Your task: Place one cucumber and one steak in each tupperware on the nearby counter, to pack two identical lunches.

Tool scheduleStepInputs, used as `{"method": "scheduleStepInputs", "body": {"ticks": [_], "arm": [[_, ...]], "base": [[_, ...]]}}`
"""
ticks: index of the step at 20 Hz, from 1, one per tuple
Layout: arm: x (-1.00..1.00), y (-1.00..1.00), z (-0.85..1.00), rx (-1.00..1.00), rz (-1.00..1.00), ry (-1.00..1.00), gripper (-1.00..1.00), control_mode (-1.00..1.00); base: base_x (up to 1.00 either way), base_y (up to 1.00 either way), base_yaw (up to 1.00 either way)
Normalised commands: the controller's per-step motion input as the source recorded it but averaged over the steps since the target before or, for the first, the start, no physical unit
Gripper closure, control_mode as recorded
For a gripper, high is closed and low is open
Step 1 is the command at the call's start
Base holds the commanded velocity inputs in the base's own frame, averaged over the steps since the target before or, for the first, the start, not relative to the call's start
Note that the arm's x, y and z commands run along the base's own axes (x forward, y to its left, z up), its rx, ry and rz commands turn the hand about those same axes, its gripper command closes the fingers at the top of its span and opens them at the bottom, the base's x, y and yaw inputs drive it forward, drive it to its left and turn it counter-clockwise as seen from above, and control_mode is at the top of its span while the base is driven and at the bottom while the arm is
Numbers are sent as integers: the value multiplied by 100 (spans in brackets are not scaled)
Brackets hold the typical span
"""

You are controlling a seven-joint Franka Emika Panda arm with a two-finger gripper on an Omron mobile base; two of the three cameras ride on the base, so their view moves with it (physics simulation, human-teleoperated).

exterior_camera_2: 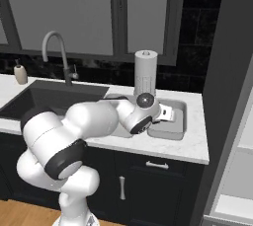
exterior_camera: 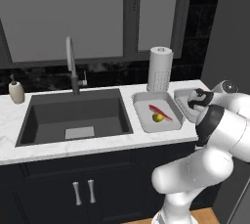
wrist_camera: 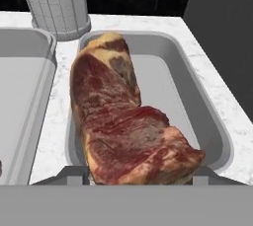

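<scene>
Steak carried over the right tupperware, release pending.
My tool (wrist_camera: 141, 173) pinches the steak (wrist_camera: 123, 121) above the right tupperware (wrist_camera: 207, 116), beside the paper towel roll (wrist_camera: 57, 3); I should lower it centrally before spreading.

Even, soft rendered light, no one source evident; the white worktop (exterior_camera: 10, 120) reads bright, the cabinets and back wall dim. Shadows are faint. All views are sharp, free of blur, glare or edge distortion
</scene>
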Motion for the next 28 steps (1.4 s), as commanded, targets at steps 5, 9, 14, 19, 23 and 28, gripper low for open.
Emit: {"method": "scheduleStepInputs", "body": {"ticks": [5, 9, 14, 19, 23, 28], "arm": [[9, 0, -10, 1, 0, 1, 100, -100], [9, -1, -8, 1, 0, 3, 100, -100], [8, -3, -7, 1, 0, 4, 100, -100], [6, -3, -3, 0, 0, 2, 100, -100], [4, -2, -1, 0, 1, 0, 100, -100], [4, -9, -7, 0, 1, 0, 100, -100]], "base": [[0, 0, 0], [0, 0, 0], [0, 0, 0], [0, 0, 0], [0, 0, 0], [0, 0, 0]]}}
